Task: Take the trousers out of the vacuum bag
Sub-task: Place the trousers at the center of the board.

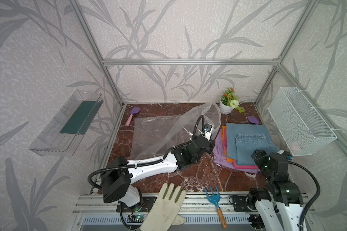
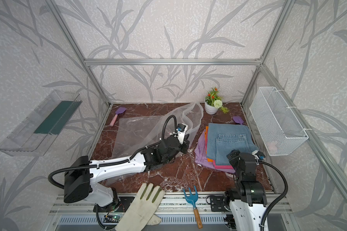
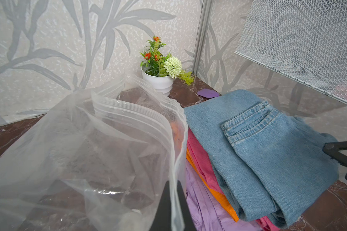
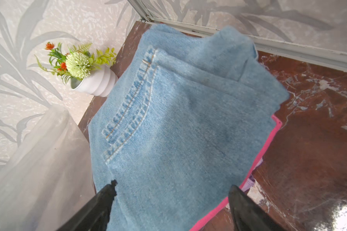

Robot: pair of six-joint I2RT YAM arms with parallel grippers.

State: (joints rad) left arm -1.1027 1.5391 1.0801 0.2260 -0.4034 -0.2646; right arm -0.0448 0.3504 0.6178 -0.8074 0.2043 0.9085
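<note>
Trousers point(image 1: 248, 140): four folded pairs, stacked, denim on top over pink, orange, lilac; on marble counter point(image 1: 198, 176) by its right edge, outside the bag | Vacuum bag point(image 1: 154, 136): on counter's left half, zip mouth raised just beside stack | Left gripper point(image 3: 173, 186): clamped on bag's mouth edge | Right gripper point(image 4: 173, 185): jaws wide apart above denim
</note>
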